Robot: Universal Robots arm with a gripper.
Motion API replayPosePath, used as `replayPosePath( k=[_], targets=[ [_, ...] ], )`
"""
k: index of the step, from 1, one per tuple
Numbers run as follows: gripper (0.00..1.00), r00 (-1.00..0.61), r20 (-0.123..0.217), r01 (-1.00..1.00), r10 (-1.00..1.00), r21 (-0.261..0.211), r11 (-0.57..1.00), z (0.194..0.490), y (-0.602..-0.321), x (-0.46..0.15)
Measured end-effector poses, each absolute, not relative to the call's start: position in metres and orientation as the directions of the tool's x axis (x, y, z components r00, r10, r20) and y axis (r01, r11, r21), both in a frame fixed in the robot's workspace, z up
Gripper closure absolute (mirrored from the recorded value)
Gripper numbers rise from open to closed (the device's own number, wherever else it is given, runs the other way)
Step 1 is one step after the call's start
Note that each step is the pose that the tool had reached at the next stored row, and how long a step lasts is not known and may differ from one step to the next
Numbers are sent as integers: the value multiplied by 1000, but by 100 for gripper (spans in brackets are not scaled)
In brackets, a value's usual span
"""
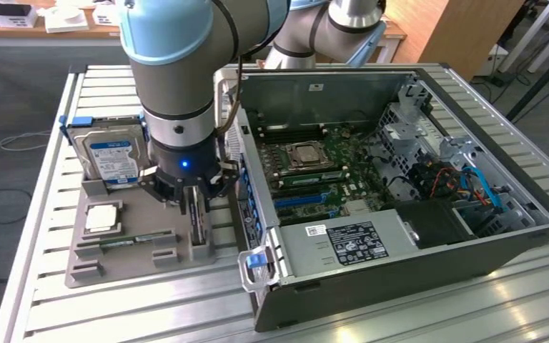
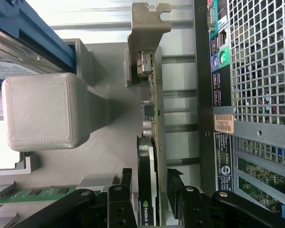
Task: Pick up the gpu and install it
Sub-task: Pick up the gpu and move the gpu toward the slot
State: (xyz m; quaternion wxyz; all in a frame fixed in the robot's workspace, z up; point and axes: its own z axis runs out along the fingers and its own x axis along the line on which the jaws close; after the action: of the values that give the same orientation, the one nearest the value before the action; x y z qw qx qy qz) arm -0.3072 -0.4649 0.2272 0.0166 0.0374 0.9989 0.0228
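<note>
The gpu (image 1: 197, 223) stands on edge in a slot of the grey holder (image 1: 112, 266) on the counter (image 1: 112, 314), just beside the open computer case (image 1: 427, 243). The arm's fingers (image 2: 175, 186) are down over the gpu (image 2: 147, 156), one on each side of it. They are slightly open, with a thin gap showing at either face of the card.

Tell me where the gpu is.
Exterior view's left: the gpu stands on edge in the gray tray, under the gripper, beside the computer case.
</note>
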Motion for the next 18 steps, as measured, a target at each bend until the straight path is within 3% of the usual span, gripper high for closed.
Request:
replayPosePath(
  k=[18],
  targets=[
    [57,-997,-31,74,76,47,996,227,-461,-308]
  ],
)
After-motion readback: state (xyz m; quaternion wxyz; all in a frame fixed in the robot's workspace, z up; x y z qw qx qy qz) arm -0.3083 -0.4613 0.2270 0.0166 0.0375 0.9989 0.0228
